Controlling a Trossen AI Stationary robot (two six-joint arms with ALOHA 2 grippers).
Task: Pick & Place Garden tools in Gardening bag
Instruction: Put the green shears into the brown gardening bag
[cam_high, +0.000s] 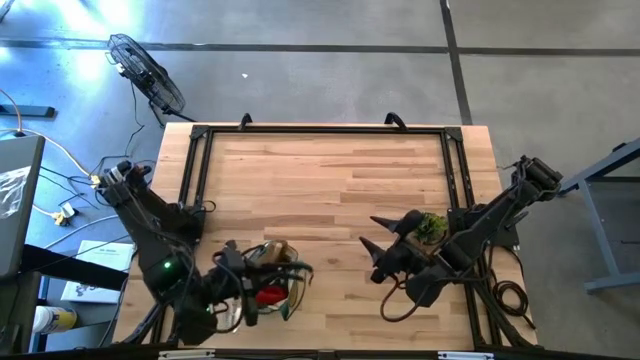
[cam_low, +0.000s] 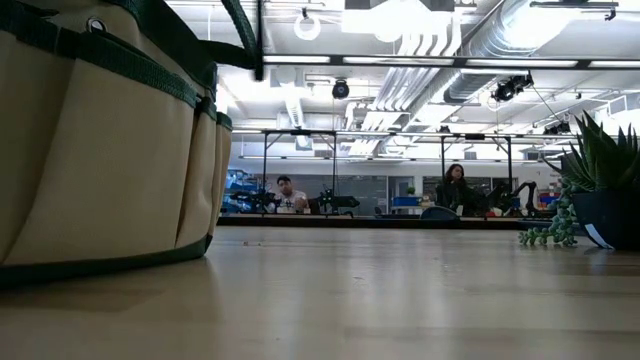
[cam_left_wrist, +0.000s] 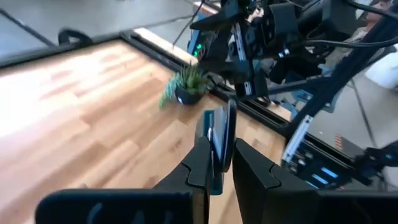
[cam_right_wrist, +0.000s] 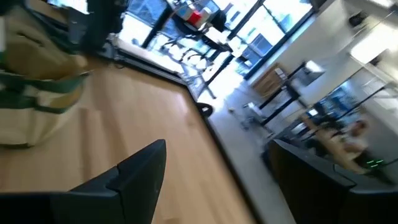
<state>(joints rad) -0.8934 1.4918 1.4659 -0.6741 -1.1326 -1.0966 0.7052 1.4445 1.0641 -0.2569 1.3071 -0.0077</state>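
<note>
- My right gripper (cam_high: 382, 248), two dark fingers spread wide with nothing between them, hangs over the bare wood on the right half of the table, pointing toward the middle.
- Just beside that arm sits a small leafy green plant sprig in a dark pot (cam_high: 432, 227), which is no part of my job.
- My left gripper (cam_left_wrist: 217, 167), fingers pressed together on a thin dark strap-like loop (cam_left_wrist: 222, 134), is at the near left of the table, right at the bag; I judge the loop to be one of the bag's thin handles, though I cannot say for sure.
- The small tan canvas gardening bag with dark green trim and side pockets (cam_low: 100, 150) stands upright on the table at the near left edge, its mouth up.
- Inside the bag, the overhead view shows a red cloth item (cam_high: 270, 294); what else lies in there I cannot make out.
- No trowel, pruner or other garden tool shows on the light wooden table top (cam_high: 320, 180).
- My reading: the packing is at or near its end, with my left gripper steadying the bag and my right one free.
</note>
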